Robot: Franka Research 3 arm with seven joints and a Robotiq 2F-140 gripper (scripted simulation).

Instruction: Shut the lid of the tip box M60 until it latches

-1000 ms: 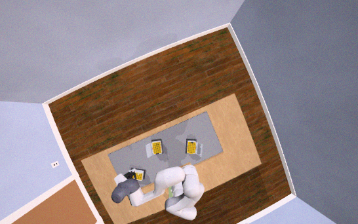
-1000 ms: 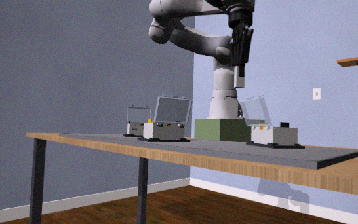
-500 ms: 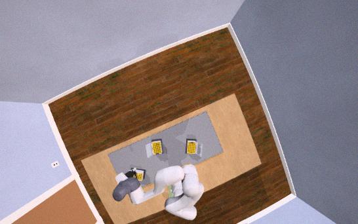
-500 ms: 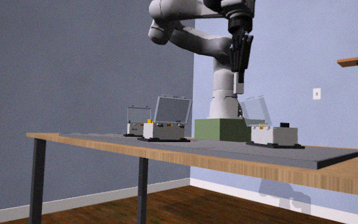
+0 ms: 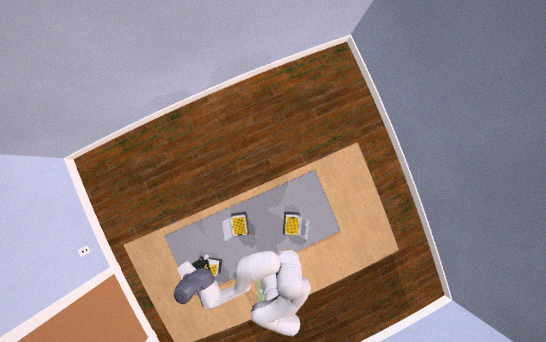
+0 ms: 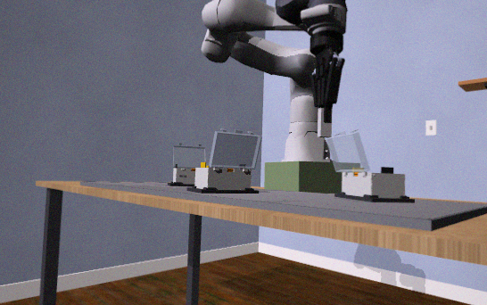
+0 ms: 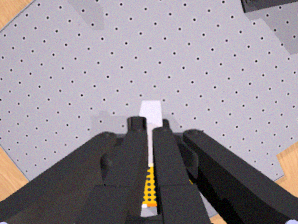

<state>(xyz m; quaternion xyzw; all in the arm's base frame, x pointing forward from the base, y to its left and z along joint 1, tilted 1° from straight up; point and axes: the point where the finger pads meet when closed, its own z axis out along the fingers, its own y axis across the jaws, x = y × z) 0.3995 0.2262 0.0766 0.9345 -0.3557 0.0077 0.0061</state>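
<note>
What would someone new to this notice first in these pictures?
Probably the white arm, whose black end effector, closed on a small white object, points straight down above the clear open lid of the nearest tip box. Two more tip boxes stand open-lidded further along the grey mat.

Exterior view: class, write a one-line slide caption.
Closed gripper hangs just above the open lid of the nearest of three open tip boxes.

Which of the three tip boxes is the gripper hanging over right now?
The shut gripper hangs over the rightmost box in the exterior view, beside the green base; the other two stand apart.
</note>
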